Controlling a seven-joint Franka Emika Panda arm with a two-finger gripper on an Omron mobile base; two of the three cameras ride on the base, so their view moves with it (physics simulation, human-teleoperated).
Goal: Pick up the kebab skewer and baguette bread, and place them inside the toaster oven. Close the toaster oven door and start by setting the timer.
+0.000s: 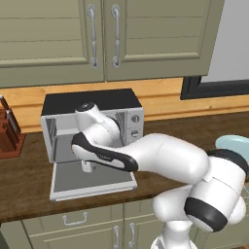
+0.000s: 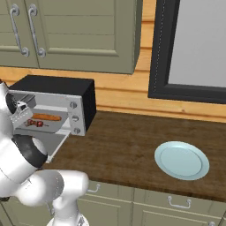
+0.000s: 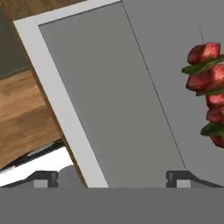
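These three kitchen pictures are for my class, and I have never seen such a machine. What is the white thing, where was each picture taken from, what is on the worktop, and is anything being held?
The white thing is a robot arm with a two-finger gripper. Two pictures come from cameras on its base, behind it to the left and to the right. The third looks along the gripper itself.

On the brown wooden worktop stand a silver-grey toaster oven with a black top, its glass door folded down, and a pale blue plate.

Inside the oven lie a long orange-brown baguette and a skewer of dark red chunks.

The gripper is open and holds nothing.
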